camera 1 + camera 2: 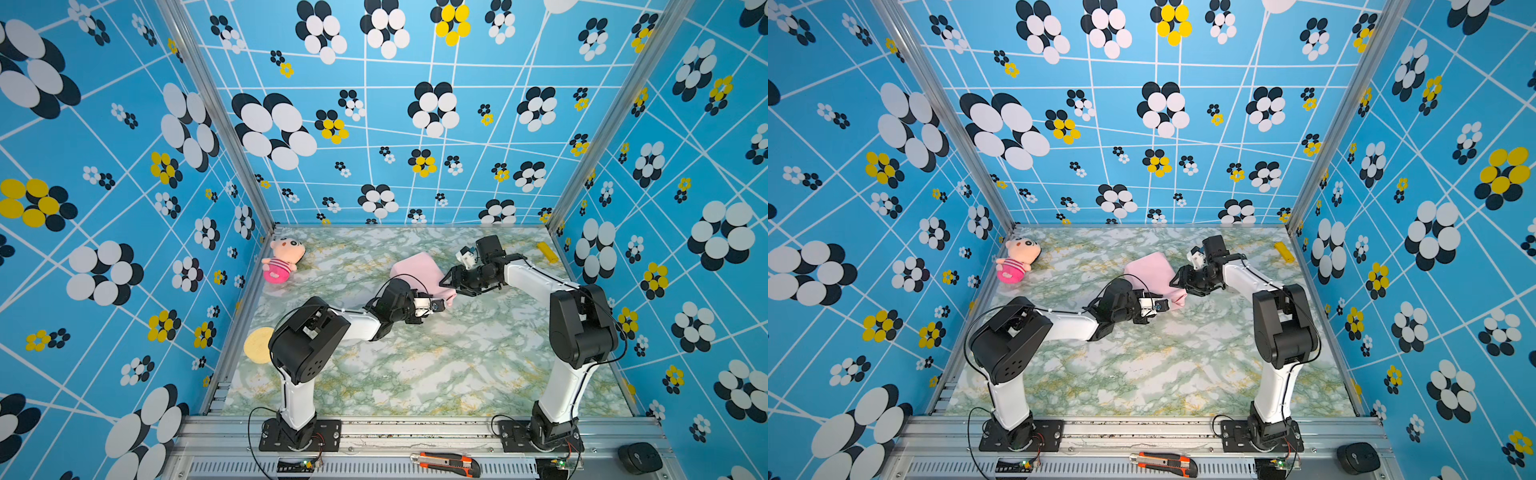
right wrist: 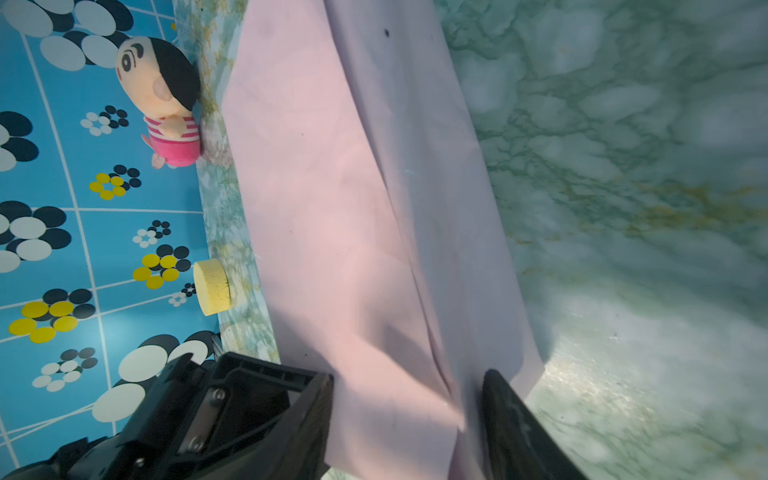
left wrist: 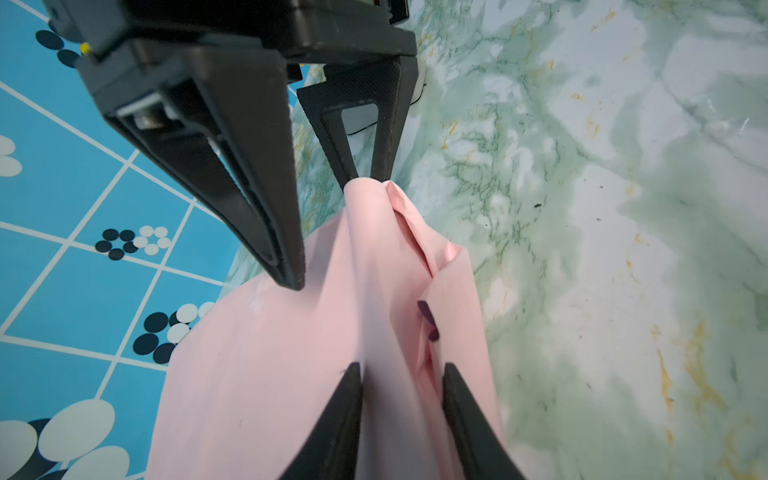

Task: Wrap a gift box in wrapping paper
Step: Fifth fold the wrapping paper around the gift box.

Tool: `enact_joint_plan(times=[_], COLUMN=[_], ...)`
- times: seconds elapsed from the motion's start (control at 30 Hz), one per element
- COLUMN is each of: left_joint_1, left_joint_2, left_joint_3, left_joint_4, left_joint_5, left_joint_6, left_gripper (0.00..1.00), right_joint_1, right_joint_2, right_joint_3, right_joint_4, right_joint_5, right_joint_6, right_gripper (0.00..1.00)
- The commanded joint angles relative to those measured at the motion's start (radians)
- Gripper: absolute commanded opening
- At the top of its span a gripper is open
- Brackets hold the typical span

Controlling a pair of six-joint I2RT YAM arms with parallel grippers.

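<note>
The wrapping paper [image 1: 417, 272] lies bunched on the marble table in both top views, pale pink face outward. The gift box is hidden. My left gripper [image 3: 402, 365] is shut on the near end of the folded paper [image 3: 291, 353], which fills the gap between its fingers. My right gripper [image 2: 409, 374] comes in from the other side. Its jaws stand apart, straddling the paper's end flap [image 2: 353, 208], and one fingertip [image 3: 365, 174] touches the paper's peak. A small dark patch [image 3: 428, 320] shows in a gap between folds. From above, the left gripper [image 1: 441, 305] and the right gripper [image 1: 444, 282] meet at the bundle's right end.
A pink-striped plush doll [image 1: 282, 259] lies at the back left of the table [image 1: 436, 374]. A yellow sponge disc [image 1: 257, 345] sits by the left wall. A yellow bar [image 1: 547, 251] lies at the back right. A utility knife [image 1: 444, 463] rests on the front rail.
</note>
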State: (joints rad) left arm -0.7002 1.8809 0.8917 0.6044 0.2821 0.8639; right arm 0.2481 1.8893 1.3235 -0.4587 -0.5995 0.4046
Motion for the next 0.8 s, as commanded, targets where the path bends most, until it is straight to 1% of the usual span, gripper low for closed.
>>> enact_joint_plan(times=[0.0,0.13,0.23,0.33,0.37,0.43,0.5,0.53,0.6,0.7,0.77], left_joint_1=[0.001,0.009,0.020,0.031,0.036,0.043,0.047,0.050,0.053,0.062,0.071], left_joint_2=[0.017,0.007,-0.005,-0.013,-0.014,-0.017,-0.018,-0.019,-0.020,-0.022,-0.022], left_joint_3=[-0.012,0.005,0.018,0.027,0.027,0.029,0.029,0.029,0.030,0.036,0.041], left_joint_4=[-0.210,-0.267,-0.303,-0.338,-0.344,-0.360,-0.374,-0.379,-0.389,-0.406,-0.417], left_joint_5=[0.072,0.080,0.088,0.096,0.099,0.109,0.114,0.117,0.125,0.142,0.161], left_joint_6=[0.029,0.069,0.082,0.099,0.103,0.112,0.121,0.122,0.129,0.138,0.140], left_gripper=[0.33,0.33,0.33,0.31,0.31,0.31,0.30,0.30,0.30,0.30,0.30], right_joint_1=[0.016,0.025,0.040,0.050,0.050,0.049,0.047,0.045,0.036,0.026,0.025], right_joint_2=[-0.015,-0.046,-0.073,-0.130,-0.155,-0.199,-0.245,-0.275,-0.338,-0.437,-0.486], right_joint_3=[-0.045,-0.129,-0.182,-0.253,-0.282,-0.307,-0.323,-0.334,-0.354,-0.369,-0.392], right_joint_4=[-0.046,0.048,0.126,0.219,0.248,0.258,0.245,0.240,0.232,0.222,0.230], right_joint_5=[-0.009,-0.037,-0.052,-0.045,-0.029,0.002,0.049,0.081,0.153,0.216,0.259], right_joint_6=[0.008,0.084,0.147,0.223,0.249,0.243,0.197,0.153,0.045,-0.236,-0.468], right_gripper=[0.46,0.37,0.33,0.33,0.36,0.42,0.50,0.54,0.59,0.65,0.65])
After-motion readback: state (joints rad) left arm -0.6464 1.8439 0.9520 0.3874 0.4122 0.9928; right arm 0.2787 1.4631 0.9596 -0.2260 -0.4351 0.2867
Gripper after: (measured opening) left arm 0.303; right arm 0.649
